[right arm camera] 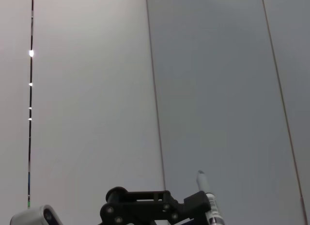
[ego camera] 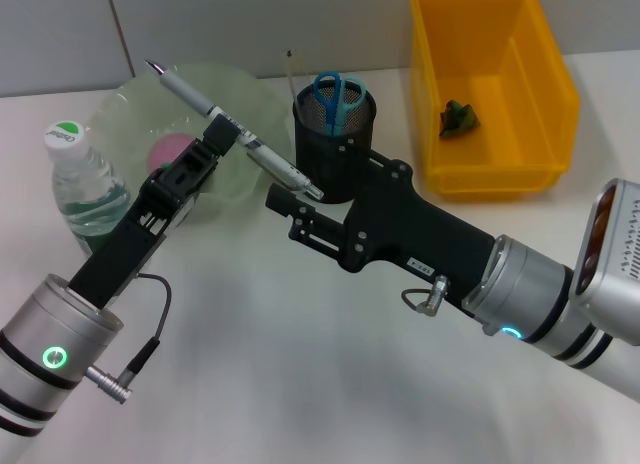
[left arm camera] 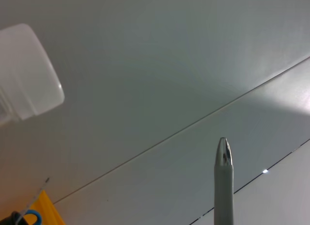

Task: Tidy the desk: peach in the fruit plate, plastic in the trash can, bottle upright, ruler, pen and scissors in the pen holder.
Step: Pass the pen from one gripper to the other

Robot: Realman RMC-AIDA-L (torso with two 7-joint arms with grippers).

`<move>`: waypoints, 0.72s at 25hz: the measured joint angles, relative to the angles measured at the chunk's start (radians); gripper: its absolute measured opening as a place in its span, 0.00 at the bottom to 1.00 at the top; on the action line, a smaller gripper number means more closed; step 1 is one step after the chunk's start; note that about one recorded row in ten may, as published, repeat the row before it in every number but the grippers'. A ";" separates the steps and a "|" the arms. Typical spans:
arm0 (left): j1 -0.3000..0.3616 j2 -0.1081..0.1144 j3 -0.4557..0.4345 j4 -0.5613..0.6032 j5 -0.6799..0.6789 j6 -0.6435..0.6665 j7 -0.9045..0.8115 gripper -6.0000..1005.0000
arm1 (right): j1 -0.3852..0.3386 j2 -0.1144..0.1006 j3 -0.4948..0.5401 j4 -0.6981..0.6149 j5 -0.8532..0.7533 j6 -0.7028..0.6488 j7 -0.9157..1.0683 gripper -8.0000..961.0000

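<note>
from the head camera, the left gripper (ego camera: 222,136) is raised over the table (ego camera: 300,364), closed around the middle of the pen (ego camera: 228,122), which slants with its tip up toward the fruit plate (ego camera: 245,104) and its other end down by the pen holder (ego camera: 335,144). the right gripper (ego camera: 285,206) sits just under that lower end, near the holder's rim; whether its fingers touch the pen i cannot tell. the scissors (ego camera: 338,94) stand in the holder with blue handles up. a pink peach (ego camera: 168,149) lies in the plate, the bottle (ego camera: 85,189) stands upright beside it, and green plastic (ego camera: 458,119) lies in the yellow trash can (ego camera: 540,74). in the left wrist view the pen (left arm camera: 224,181) tip points up at a pale wall. in the right wrist view the left gripper (right arm camera: 160,208) shows low in frame holding the pen (right arm camera: 209,205).
</note>
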 joint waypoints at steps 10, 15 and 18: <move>0.000 0.000 0.001 0.002 0.000 0.000 0.004 0.14 | 0.005 0.000 0.014 0.015 0.000 0.027 0.000 0.62; -0.002 0.000 0.001 0.003 0.000 -0.003 0.004 0.14 | 0.007 0.000 0.014 0.015 -0.002 0.027 0.000 0.39; -0.003 0.000 0.001 0.003 0.000 -0.006 0.004 0.14 | 0.009 0.000 0.013 0.016 -0.003 0.027 0.000 0.35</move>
